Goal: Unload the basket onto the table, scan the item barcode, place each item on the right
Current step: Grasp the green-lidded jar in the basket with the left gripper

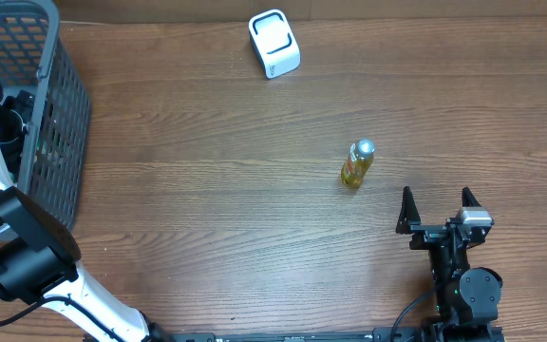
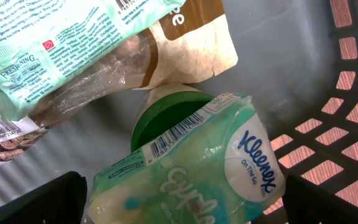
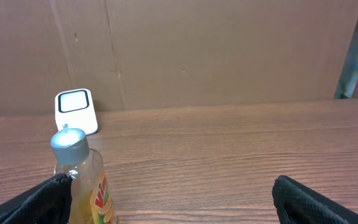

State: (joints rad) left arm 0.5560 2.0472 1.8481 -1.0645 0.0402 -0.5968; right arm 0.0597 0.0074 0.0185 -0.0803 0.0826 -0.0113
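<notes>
At far left, the grey mesh basket (image 1: 65, 123) stood on the wooden worktop (image 1: 207, 190), with the left claw (image 2: 185, 202) lowered inside it, jaws spread wide and holding nothing. Directly beneath lay a tissue pack (image 2: 197, 168), its barcode (image 2: 169, 138) facing up, resting across a green lid (image 2: 160, 109); a wipes pack (image 2: 55, 37) and a brown pouch (image 2: 191, 43) lay beside it. Toward the middle rear sat the white scanner (image 1: 273, 44). Right of centre, a silver-capped bottle (image 1: 356, 164) of yellow liquid stood upright, well apart from the scanner. Just beyond it the right claw (image 1: 435, 197) waited fully open and empty.

Which item was meant could not be settled; the tissue pack seemed likelier.

Risks, as judged: the soft, glossy pack might slip or crumple when pinched, creasing the barcode; the claw might catch the lid or the wipes pack as well; the bottle might topple if brushed.

Legible writing: "FRESHENING" and part of "FLUSH" on the wipes pack; "Kleenex On The Go" on the tissues. Red lettering on the bottle could not be read.
</notes>
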